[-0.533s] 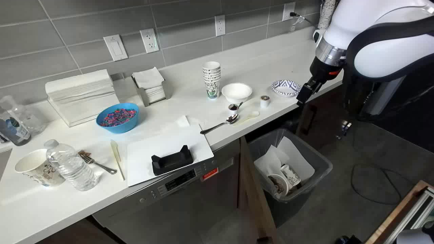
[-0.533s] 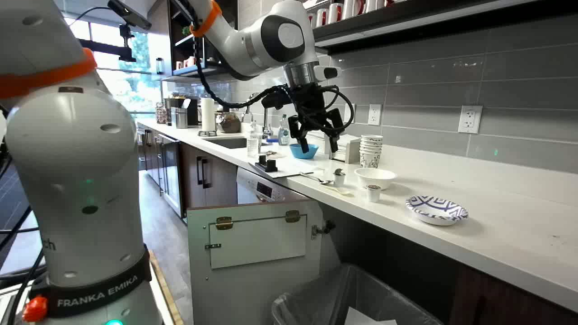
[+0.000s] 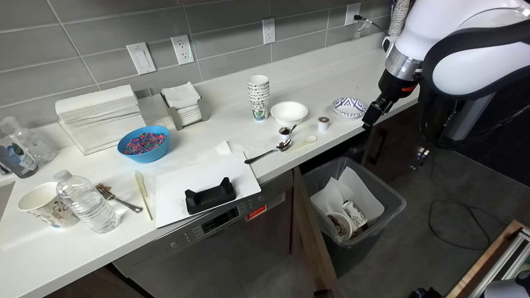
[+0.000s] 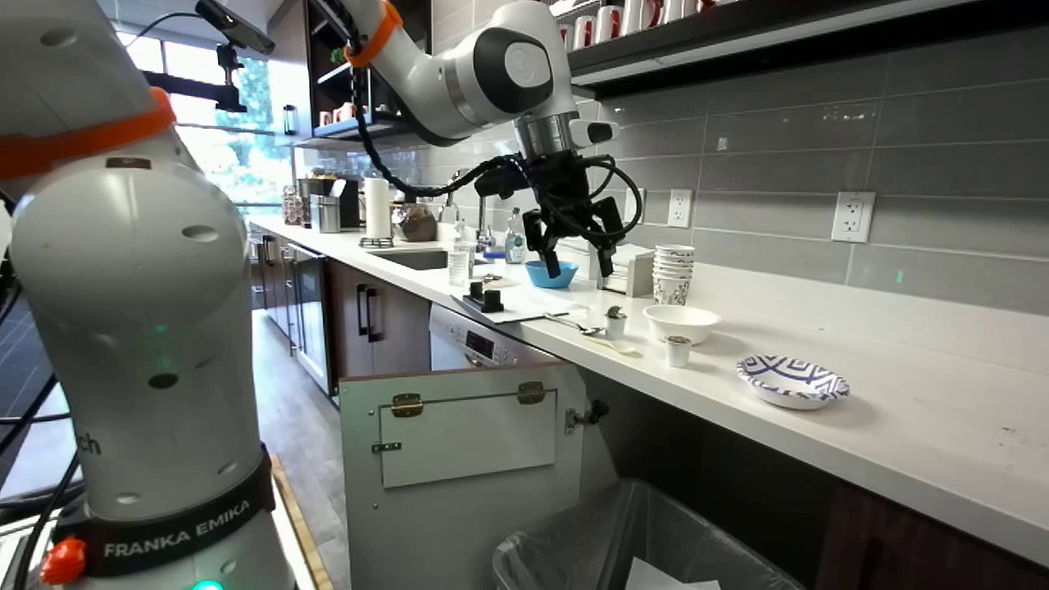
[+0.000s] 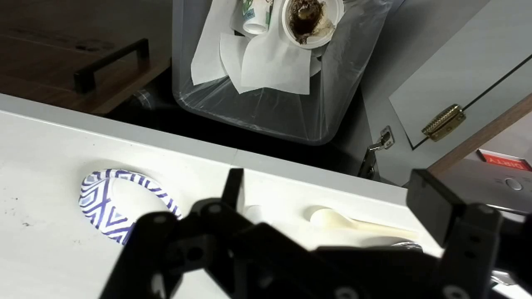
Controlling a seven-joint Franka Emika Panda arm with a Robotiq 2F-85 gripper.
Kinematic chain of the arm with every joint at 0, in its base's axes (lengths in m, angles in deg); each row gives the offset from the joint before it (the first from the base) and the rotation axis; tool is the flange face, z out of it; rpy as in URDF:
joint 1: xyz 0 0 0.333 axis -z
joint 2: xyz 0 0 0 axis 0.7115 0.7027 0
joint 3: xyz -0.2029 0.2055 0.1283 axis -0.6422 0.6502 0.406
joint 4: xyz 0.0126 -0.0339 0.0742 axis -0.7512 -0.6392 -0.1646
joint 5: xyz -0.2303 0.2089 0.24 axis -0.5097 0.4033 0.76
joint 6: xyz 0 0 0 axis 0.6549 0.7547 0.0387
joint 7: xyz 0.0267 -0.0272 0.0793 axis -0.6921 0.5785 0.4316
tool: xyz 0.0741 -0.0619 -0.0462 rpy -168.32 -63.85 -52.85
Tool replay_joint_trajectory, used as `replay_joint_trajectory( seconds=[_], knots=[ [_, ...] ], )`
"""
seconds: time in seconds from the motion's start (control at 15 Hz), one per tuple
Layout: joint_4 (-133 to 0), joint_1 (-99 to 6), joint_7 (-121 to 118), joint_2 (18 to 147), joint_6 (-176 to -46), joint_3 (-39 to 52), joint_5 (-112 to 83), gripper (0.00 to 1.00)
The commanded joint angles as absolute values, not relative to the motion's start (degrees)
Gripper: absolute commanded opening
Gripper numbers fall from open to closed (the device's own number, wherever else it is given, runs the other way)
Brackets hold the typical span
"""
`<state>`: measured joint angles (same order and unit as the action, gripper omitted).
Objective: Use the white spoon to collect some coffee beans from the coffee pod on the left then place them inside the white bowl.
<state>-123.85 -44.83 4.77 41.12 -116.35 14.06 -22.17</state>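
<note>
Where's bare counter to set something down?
Widest: the counter past the patterned bowl, on the side away from the white bowl; a few specks there. Smaller: between cup stack and napkin holder. Crowded: between white bowl and front edge, with two coffee pods, white spoon and metal spoon.

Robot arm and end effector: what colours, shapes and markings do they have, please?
The arm is rounded and white, with orange bands, a silver ring and a black base band reading FRANKA EMIKA. The end effector is black and two-fingered, with black cables.
</note>
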Motion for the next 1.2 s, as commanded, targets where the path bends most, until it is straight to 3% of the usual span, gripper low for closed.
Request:
replay_joint_trajectory(
  seconds=[0.0,0.2,0.73,1.13],
  knots=[
    [-123.79,-45.07,4.68,41.12,-116.23,13.83,-22.28,1.0],
    [-123.79,-45.07,4.68,41.12,-116.23,13.83,-22.28,1.0],
    [-109.5,-52.94,33.11,57.27,-113.34,7.6,-12.4,1.0],
    [-96.84,-51.24,49.16,69.81,-107.13,10.25,-11.81,1.0]
  ],
)
